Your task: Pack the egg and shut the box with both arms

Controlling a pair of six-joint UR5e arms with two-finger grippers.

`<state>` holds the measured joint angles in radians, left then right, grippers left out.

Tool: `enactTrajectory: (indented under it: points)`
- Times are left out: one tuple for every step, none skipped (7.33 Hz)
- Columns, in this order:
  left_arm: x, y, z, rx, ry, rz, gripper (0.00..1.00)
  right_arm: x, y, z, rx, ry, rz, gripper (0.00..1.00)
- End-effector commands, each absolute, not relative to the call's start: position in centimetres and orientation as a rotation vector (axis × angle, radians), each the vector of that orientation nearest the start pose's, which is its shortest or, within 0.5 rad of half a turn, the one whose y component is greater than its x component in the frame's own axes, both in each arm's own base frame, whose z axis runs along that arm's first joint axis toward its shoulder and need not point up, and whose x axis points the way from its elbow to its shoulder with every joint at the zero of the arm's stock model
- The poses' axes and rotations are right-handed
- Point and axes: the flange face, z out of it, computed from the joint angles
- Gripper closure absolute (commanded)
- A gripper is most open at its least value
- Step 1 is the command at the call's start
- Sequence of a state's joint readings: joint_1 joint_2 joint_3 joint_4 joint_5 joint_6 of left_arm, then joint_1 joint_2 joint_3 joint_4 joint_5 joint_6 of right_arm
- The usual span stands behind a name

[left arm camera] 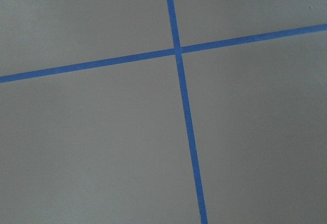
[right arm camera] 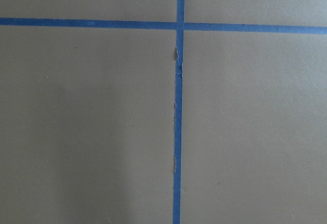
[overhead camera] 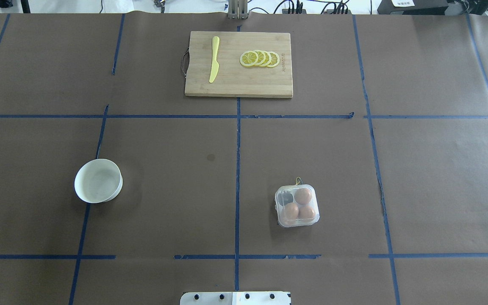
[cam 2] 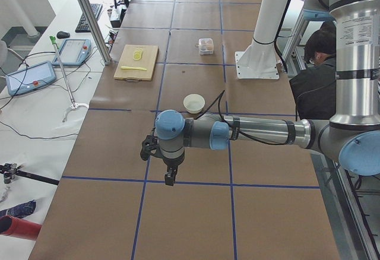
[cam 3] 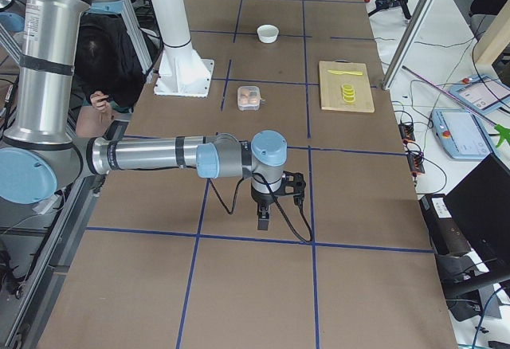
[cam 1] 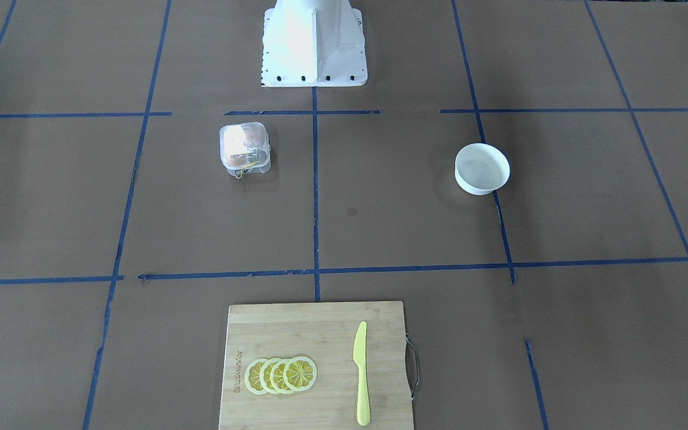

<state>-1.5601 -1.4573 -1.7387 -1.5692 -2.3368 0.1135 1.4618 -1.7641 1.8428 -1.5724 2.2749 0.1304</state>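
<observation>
The clear box [overhead camera: 297, 205] stands on the brown table to the right of centre, its lid apparently down. It holds three orange-brown eggs [overhead camera: 303, 195]; its fourth cell looks dark and empty. The box also shows in the front view [cam 1: 245, 149]. Neither arm is in the overhead or front view. My left gripper [cam 2: 170, 178] hangs over bare table far from the box, seen only in the left side view. My right gripper [cam 3: 263, 221] hangs likewise, seen only in the right side view. I cannot tell whether either is open or shut. Both wrist views show only brown paper and blue tape.
An empty white bowl [overhead camera: 98, 181] stands left of centre. A wooden cutting board [overhead camera: 239, 84] at the far edge carries a yellow knife [overhead camera: 214, 59] and lemon slices [overhead camera: 259, 58]. The white pedestal [cam 1: 314, 45] stands at the robot's side. A person [cam 2: 317, 52] sits behind it.
</observation>
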Motion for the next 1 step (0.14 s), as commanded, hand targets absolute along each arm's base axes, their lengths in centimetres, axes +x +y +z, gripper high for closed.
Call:
enactTrajectory:
  points:
    - [-5.95, -44.76, 63.01, 0.090, 0.762, 0.139, 0.00, 2.27, -41.96, 61.70, -0.012, -0.707, -0.008, 0.00]
